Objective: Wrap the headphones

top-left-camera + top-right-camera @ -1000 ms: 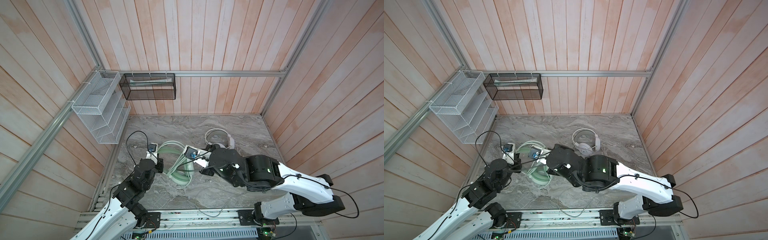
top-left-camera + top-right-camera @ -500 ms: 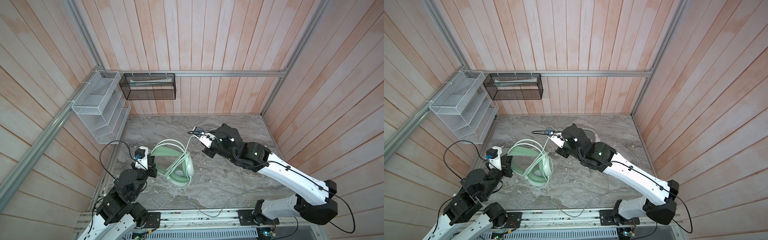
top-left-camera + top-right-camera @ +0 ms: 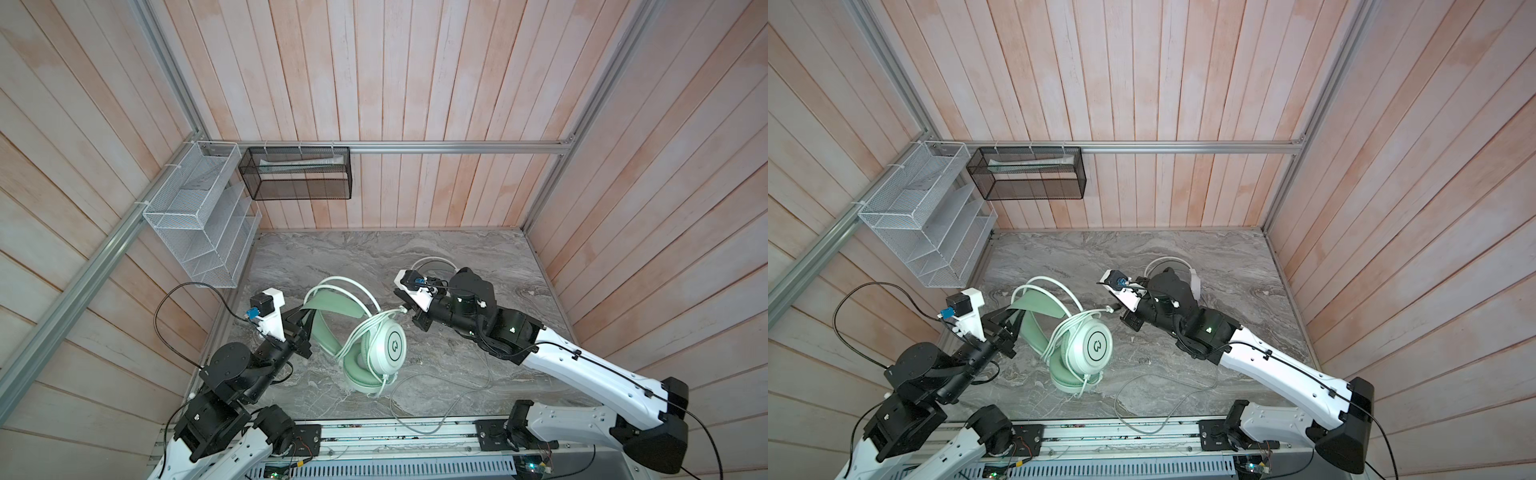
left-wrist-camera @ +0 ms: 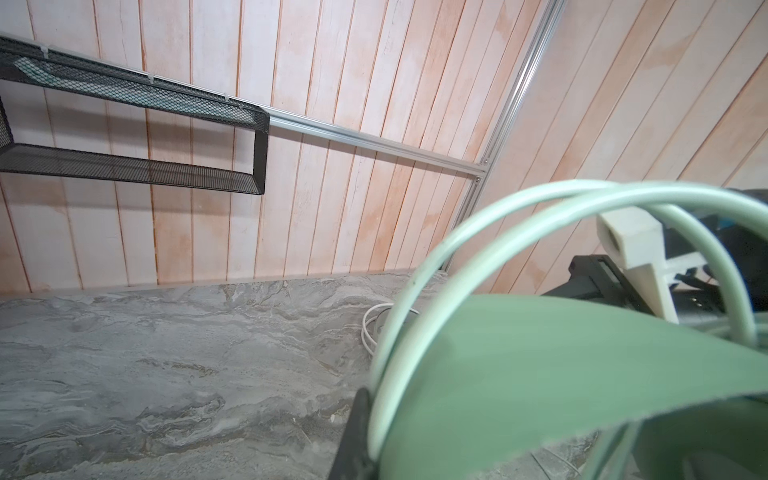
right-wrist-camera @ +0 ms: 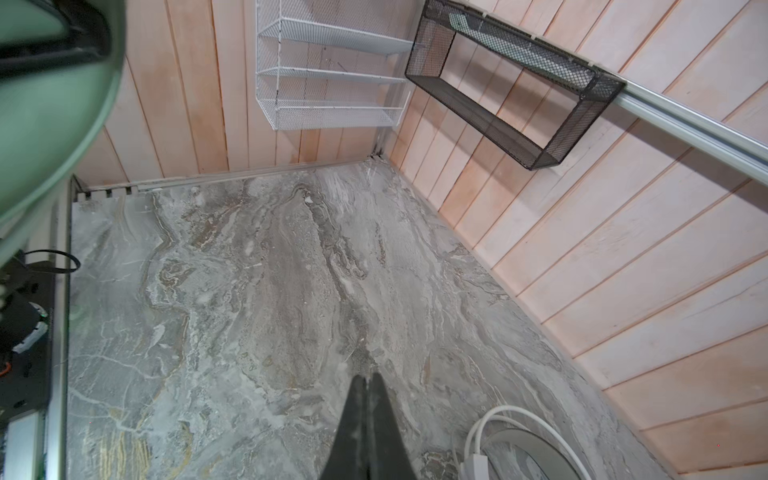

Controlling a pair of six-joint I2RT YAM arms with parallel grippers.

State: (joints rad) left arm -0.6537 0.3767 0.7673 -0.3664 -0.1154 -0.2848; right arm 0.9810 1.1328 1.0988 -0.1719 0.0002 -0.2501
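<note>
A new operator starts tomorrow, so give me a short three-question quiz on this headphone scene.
1. True or false: the right tool is shut and empty.
2. Which part of the mint-green headset does the left tool grip? A headband; B ear cup; C cord.
3. Which headset lies on the table, partly hidden behind the right arm?
Key: 1 true. 2 A. 3 the white headset.
</note>
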